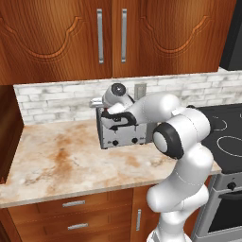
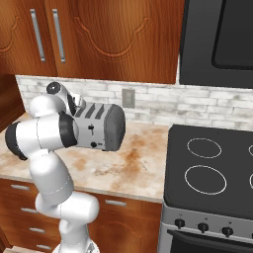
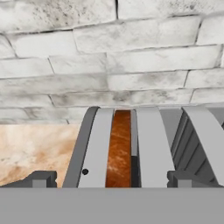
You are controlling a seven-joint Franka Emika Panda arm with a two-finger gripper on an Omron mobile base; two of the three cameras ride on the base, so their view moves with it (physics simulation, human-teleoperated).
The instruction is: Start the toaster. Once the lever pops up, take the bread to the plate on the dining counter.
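Note:
The silver-grey toaster (image 1: 124, 134) (image 2: 101, 126) stands on the kitchen counter against the brick backsplash. In the hand view I look down on the toaster (image 3: 151, 148), and the brown bread (image 3: 120, 151) sits in its left slot. My gripper (image 1: 115, 121) (image 3: 111, 179) hovers just above the toaster's top, open, with one fingertip on each side of the bread slot and nothing between them. In the right base view my own arm covers the hand. The plate and the dining counter are out of view.
The marbled beige counter (image 1: 56, 158) runs left of the toaster to a wood side wall. A black stovetop (image 2: 212, 163) (image 1: 229, 134) lies to the right. Wood wall cabinets (image 1: 108, 38) hang overhead, and an outlet (image 2: 128, 98) is on the backsplash.

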